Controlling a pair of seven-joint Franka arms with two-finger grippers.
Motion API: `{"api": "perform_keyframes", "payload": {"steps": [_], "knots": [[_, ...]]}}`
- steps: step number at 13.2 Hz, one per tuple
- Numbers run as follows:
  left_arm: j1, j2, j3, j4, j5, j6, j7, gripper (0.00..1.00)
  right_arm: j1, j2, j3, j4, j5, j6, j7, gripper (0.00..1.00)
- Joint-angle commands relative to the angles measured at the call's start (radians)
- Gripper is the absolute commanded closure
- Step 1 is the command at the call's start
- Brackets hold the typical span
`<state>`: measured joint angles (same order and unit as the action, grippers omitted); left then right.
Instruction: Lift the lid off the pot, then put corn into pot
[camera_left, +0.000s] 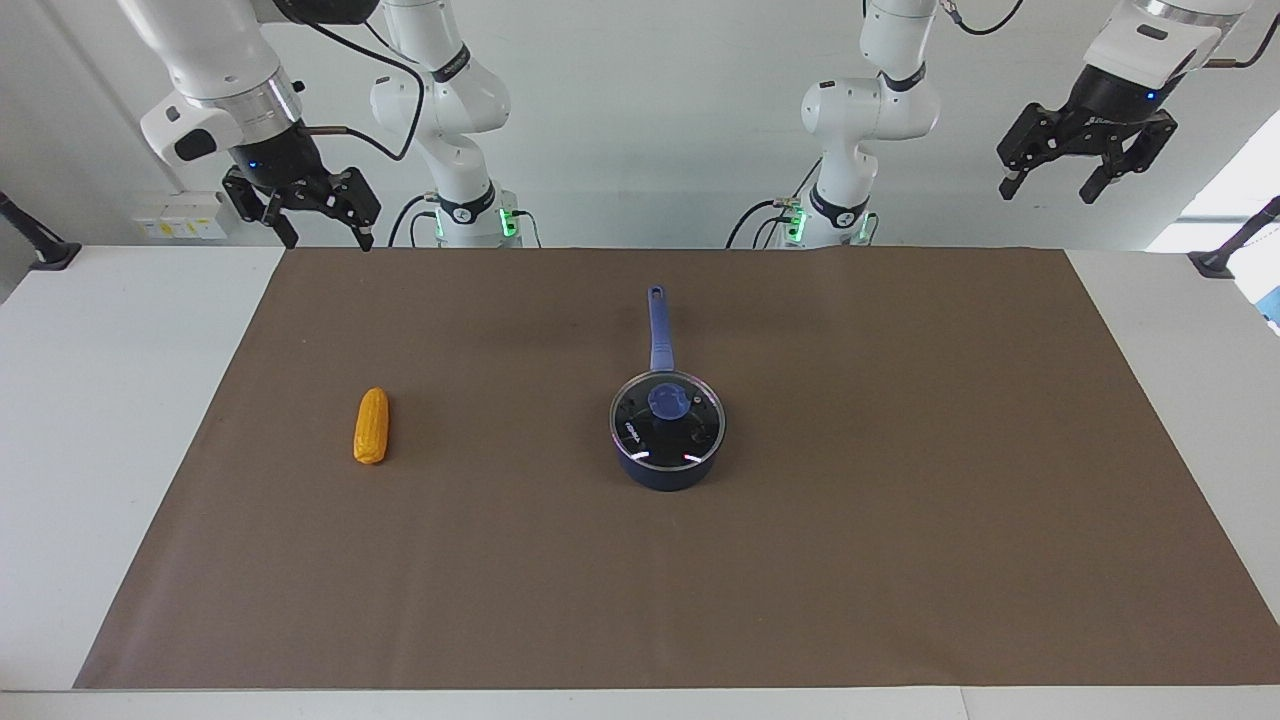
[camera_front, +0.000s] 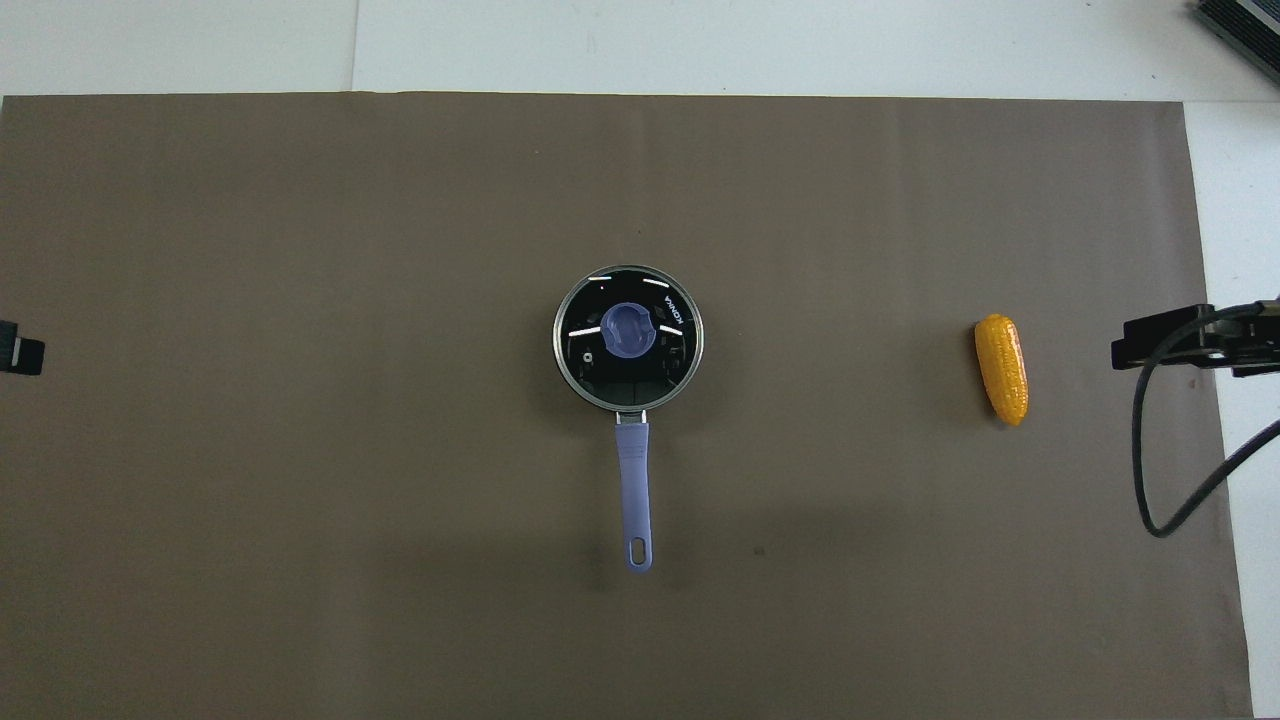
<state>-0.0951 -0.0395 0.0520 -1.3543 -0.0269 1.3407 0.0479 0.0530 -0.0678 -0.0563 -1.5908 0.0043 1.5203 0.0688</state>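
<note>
While both arms are hanging raised over their own edge of the table, nothing on the brown mat (camera_left: 900, 500) is being touched. The right gripper (camera_left: 318, 222) is hovering over the mat's edge at the right arm's end, its fingers spread wide and holding nothing; the left gripper (camera_left: 1058, 178) is waiting high over the left arm's end, also spread and empty.

Moving out from the robots, the pot (camera_left: 668, 462) is sitting mid-mat with its long handle pointing back toward them. The lid (camera_left: 640, 415) is lying flat and fully seated on its rim, so the first step is not yet done. It is looking like glass with a thin metal edge: stiff, probably slick and breakable, not something to pinch by the rim. The blue knob (camera_left: 668, 401) at its centre is offering the obvious hold, and a straight upward lift would likely keep the light pot from shifting.

The corn (camera_left: 371, 426) is lying well apart from the pot, toward the right arm's end, about as far out. Its bumpy sides should be giving good grip across the middle.
</note>
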Motion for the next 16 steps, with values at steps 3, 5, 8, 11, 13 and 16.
{"api": "perform_keyframes", "payload": {"steps": [3,5,8,11,13,16], "knots": [[0.005,-0.020,0.000,-0.012,-0.005,-0.063,0.001,0.00,0.011,0.005,0.009,0.015,-0.030,-0.006,-0.009,0.00],[0.005,-0.022,0.002,-0.012,-0.007,-0.061,0.003,0.00,0.004,0.008,0.001,0.018,-0.017,-0.008,-0.007,0.00],[0.005,-0.022,0.000,-0.012,-0.007,-0.063,0.003,0.00,0.004,0.008,0.007,0.020,-0.018,-0.003,-0.011,0.00],[0.005,-0.022,0.002,-0.012,-0.007,-0.061,0.003,0.00,0.008,0.006,0.007,0.018,-0.030,-0.005,-0.007,0.00],[0.005,-0.020,0.000,-0.012,-0.007,-0.061,0.003,0.00,0.005,0.006,0.004,0.015,-0.029,-0.005,-0.007,0.00],[-0.003,-0.020,-0.001,-0.012,-0.011,-0.057,0.000,0.00,0.004,0.008,0.003,0.020,-0.018,-0.005,-0.001,0.00]]}}
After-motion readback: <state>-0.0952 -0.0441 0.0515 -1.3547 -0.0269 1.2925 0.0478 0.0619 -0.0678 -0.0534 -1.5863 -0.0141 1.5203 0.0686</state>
